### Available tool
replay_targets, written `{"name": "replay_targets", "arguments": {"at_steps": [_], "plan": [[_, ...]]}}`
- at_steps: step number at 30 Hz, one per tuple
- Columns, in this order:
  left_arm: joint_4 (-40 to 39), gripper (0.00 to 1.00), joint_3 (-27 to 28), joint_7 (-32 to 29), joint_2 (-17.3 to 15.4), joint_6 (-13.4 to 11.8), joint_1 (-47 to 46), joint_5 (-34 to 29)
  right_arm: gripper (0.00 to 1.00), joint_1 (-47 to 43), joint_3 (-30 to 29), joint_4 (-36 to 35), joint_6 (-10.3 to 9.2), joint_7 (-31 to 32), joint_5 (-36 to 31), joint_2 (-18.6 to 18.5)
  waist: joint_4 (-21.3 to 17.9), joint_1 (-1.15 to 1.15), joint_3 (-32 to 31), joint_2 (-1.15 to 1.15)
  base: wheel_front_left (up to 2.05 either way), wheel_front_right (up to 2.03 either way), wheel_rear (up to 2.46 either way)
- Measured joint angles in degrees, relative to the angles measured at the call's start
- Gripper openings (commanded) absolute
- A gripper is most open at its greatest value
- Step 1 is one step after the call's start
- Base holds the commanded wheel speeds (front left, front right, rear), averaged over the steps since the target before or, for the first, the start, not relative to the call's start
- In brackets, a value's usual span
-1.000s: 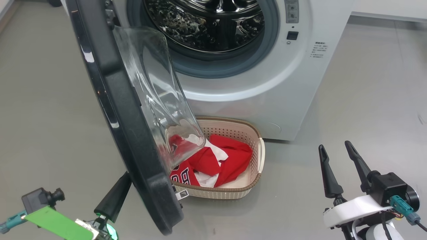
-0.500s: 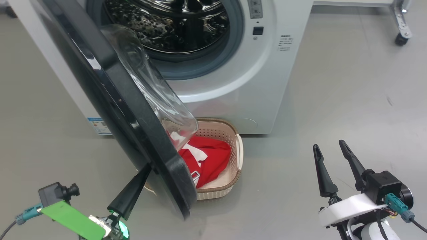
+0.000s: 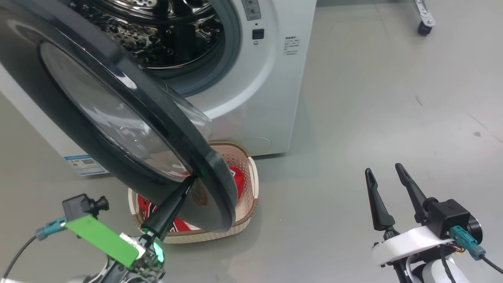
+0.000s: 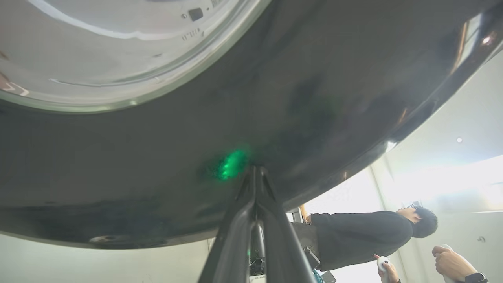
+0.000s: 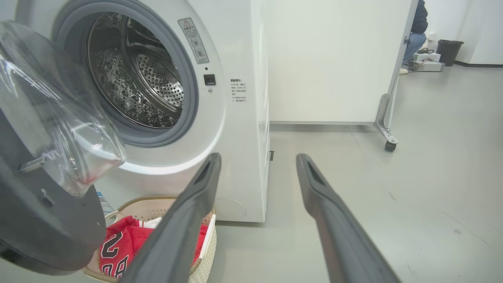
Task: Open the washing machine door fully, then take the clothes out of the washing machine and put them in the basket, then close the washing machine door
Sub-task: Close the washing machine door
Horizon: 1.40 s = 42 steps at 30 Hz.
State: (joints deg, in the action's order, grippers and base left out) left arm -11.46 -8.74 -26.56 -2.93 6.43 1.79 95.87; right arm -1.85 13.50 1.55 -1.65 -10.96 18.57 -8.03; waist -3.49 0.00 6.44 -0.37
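Washing machine door [image 3: 118, 118] is hanging roughly half open, hinged on the left of the washing machine [image 3: 259, 98] and leaning out over the basket [image 3: 239, 228], which is sitting on the floor [image 3: 373, 98] just in front of the machine. The drum [image 3: 157, 35] is looking empty and the clothes [image 3: 237, 179] are lying in the basket, so I'm guessing we're at the closing step.

The left gripper [image 3: 188, 184] is touching the door's outer black face near its lower rim, jaws pressed together into one point and holding nothing. The right gripper [image 3: 383, 169] is hanging off to the right over bare floor, well apart from everything, jaws spread wide and empty.

Handling-wise, I'm expecting the door to be stiff and fairly heavy, moving only on its hinge. That glossy face is probably going to be slippery under a single tip. I'd be pushing on the black ring near the free edge, far from the hinge, not on the glass bowl.

Counting: one door, one machine, one basket, two grippers. The red pile is showing one numbered jersey, and I can't tell how many garments there are in total.
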Motion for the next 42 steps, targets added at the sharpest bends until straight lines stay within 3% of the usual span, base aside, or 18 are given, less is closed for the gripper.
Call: {"name": "replay_targets", "arguments": {"at_steps": [16,42], "plan": [[7.34,0.00,-3.55,1.91,0.24,0.31,-9.65,1.51,1.00,1.40,-0.19,0.30,0.05,-0.98,0.08,0.56,-4.66,0.00,2.67,0.00,0.00,0.00,0.00],[15.18,0.00,-4.57,4.99,0.40,0.44,-15.66,2.94,1.00,2.33,-1.01,1.63,0.01,-1.81,0.09,0.65,-5.64,0.00,2.93,0.00,0.00,0.00,0.00]]}}
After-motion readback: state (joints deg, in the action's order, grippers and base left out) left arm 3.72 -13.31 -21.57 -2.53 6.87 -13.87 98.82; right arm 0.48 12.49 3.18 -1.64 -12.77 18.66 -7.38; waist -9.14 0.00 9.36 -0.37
